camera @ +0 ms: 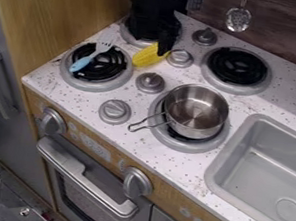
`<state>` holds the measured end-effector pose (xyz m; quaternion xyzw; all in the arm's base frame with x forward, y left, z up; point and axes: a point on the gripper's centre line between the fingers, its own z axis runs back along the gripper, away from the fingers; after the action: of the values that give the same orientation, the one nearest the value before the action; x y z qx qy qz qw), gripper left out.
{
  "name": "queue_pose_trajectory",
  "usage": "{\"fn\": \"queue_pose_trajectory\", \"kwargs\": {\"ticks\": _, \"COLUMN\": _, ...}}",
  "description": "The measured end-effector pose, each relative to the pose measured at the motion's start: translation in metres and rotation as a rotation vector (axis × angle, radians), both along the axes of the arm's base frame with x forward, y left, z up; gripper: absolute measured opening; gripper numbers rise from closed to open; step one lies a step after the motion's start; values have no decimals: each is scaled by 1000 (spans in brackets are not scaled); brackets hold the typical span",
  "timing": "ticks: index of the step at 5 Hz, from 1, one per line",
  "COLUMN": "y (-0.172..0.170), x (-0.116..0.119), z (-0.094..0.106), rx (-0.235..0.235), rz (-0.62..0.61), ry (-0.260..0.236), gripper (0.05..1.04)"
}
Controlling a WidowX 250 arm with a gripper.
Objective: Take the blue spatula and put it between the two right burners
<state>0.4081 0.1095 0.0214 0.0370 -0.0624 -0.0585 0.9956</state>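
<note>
- The metal pot (194,113) is supported by the burner (185,146) just right of the frame's centre.
- The blue spatula (92,57) is laid across the burner (94,85) at left, its head angled up and right.
- The yellow corn (147,56) is seen at upper centre.
- The end effector (161,33) is held near it; it is open.

countertop's (75,98) white, dark speckles lol | spatula (84,62) near left edge: baby-blue handle, pale grey head | corn (146,57): bright yellow | pot (195,110) near front edge: plain silver
</note>
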Motion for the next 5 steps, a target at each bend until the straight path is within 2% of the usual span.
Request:
{"fn": "queue_pose_trajectory", "kwargs": {"ticks": 1, "y": -2, "x": -8, "z": -20, "rx": -15, "rz": 2, "ry": 52, "gripper": 1001}}
{"fn": "queue_pose_trajectory", "kwargs": {"ticks": 2, "y": 11, "x": -24, "z": -31, "rx": -13, "rz": 29, "ry": 97, "gripper": 1001}}
{"fn": "queue_pose_trajectory", "kwargs": {"ticks": 3, "y": 43, "x": -46, "z": -35, "rx": -10, "rz": 128, "ry": 109, "gripper": 1001}}
{"fn": "queue_pose_trajectory", "kwargs": {"ticks": 5, "y": 82, "x": -60, "z": -28, "rx": 4, "rz": 217, "ry": 98, "gripper": 1001}}
